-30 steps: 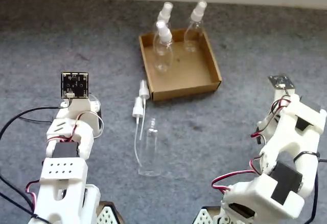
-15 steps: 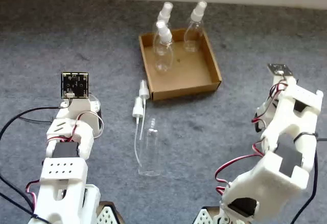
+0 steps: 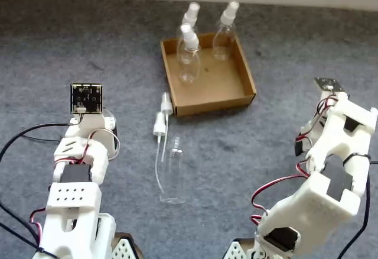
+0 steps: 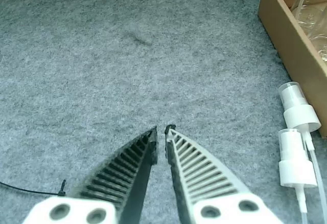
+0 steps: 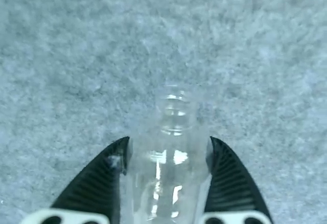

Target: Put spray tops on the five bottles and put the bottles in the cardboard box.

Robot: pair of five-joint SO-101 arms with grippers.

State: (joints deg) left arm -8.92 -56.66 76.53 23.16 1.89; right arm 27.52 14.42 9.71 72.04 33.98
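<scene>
gripping a clear capless bottle (image 5: 174,114), the right gripper (image 5: 168,141) has its two dark fingers (image 5: 110,170) pressed against the bottle's sides, with the open neck pointing out past the fingertips over the grey carpet (image 5: 61,55). in the high view the right arm (image 3: 331,152) stands near the right edge, beside the cardboard box (image 3: 248,77). the left gripper (image 4: 160,130) is closed with nothing in it, its tips almost meeting just above the carpet, and the left arm (image 3: 80,152) sits at the left of the table. two loose spray tops (image 3: 166,103) (image 3: 159,124) lie side by side just in front of the box's near left corner, their thin tubes trailing toward the arms. beside those tubes a second capless bottle (image 3: 172,176) lies on its side between the two arms. a capped bottle (image 3: 189,55) stands upright inside the box near its left wall, and another capped bottle (image 3: 223,34) stands at the far right corner. a third capped bottle (image 3: 191,13) shows behind the first; whether it is inside the far wall cannot be told.
</scene>
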